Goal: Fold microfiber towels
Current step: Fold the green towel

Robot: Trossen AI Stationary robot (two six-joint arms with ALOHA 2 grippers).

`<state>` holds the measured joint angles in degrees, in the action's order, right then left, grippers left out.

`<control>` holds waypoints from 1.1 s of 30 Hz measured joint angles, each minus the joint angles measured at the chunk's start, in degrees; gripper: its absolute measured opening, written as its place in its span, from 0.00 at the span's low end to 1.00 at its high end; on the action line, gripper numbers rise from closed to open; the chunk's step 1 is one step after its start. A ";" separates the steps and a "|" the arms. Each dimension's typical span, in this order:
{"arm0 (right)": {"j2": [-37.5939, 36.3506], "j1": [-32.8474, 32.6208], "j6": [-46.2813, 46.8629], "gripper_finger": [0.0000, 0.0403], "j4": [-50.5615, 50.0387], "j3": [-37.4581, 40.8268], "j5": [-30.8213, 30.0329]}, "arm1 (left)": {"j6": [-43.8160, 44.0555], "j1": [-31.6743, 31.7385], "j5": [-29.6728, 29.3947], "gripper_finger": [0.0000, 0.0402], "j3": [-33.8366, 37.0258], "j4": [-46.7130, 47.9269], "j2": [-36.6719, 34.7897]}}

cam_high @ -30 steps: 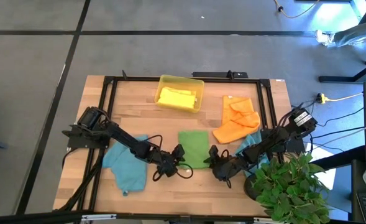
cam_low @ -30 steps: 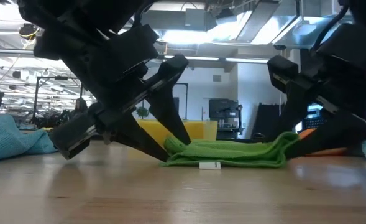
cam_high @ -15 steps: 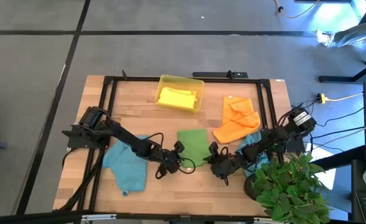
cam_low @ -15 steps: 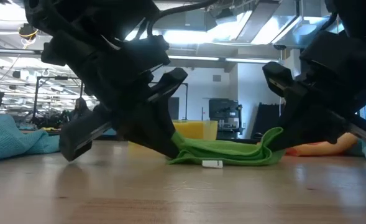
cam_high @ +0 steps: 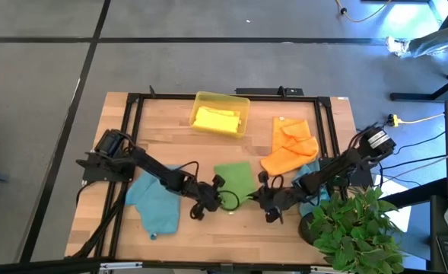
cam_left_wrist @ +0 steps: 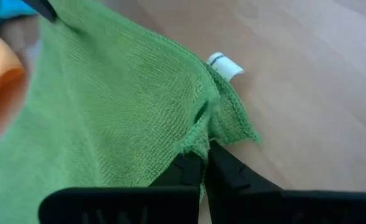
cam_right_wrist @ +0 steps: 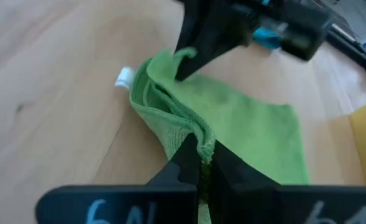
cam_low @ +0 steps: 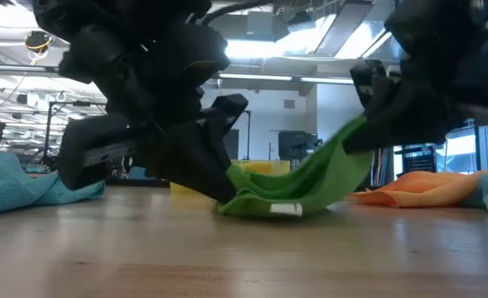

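A light wooden bench (cam_high: 170, 133) with a black metal frame (cam_high: 129, 106) along its edges stands on a grey floor (cam_high: 208, 46). A translucent yellow plastic tray (cam_high: 201, 101) sits near the bench's far edge, well beyond the fingers. A green leafy potted plant (cam_high: 357, 224) stands at the near right corner, just beside the right arm's forearm. A yellow cable (cam_high: 417, 119) lies on the floor.

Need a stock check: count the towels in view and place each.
5: green towel mid-table, yellow towel in the tray, orange towel right, teal left, another teal partly hidden right.

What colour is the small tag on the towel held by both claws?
White tag on the green microfiber towel, clearest in the left wrist view.
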<state>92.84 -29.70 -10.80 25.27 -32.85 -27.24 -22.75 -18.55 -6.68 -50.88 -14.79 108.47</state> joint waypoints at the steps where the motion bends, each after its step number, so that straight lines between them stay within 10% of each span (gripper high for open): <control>1: -0.60 0.21 0.50 0.02 -0.02 -0.02 -0.05 | 0.52 0.46 0.83 0.00 0.12 -0.05 -0.08; 33: -1.34 18.67 13.88 0.02 4.49 3.26 5.68 | 27.30 16.15 18.94 0.00 21.47 -33.42 -6.78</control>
<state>91.50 -11.04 3.08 29.75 -29.58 -21.56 4.55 -2.40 12.26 -29.41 -48.21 101.69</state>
